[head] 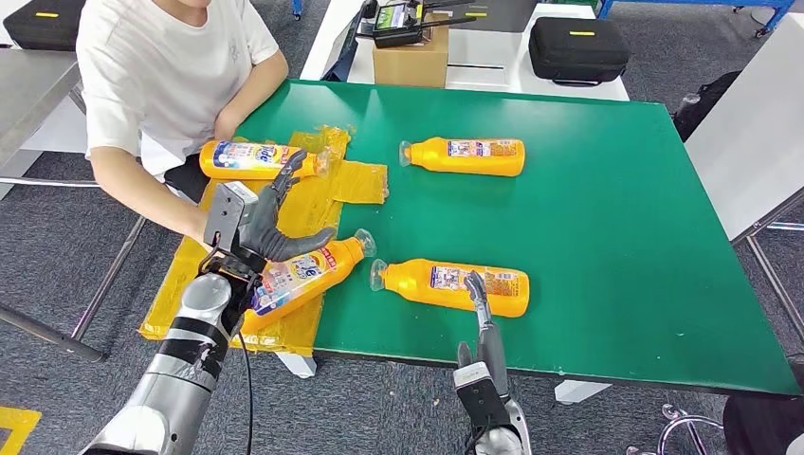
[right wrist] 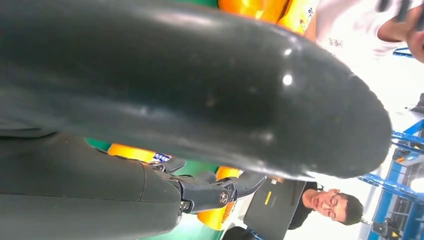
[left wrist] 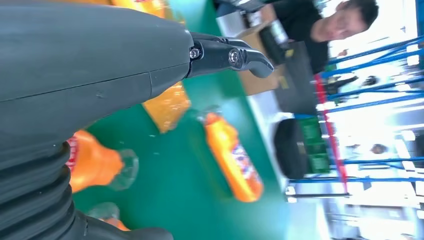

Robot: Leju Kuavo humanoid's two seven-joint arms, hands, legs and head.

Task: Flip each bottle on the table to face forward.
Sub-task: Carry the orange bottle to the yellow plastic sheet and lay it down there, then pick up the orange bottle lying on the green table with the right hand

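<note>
Left hand spread empty above the near-left bottle, probably about to turn it; right hand hovers above the near-right bottle, not touching it.

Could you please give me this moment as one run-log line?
left hand: over near-left bottle, grip unclear | right hand: fingers above near-right bottle | far bottles: lying flat

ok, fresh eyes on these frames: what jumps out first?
Four orange bottles lying flat on the green table. The left hand hovers open-fingered over the near-left bottle on yellow plastic sheeting; the right hand hovers above the near-centre bottle. A person in white sits far left.
</note>
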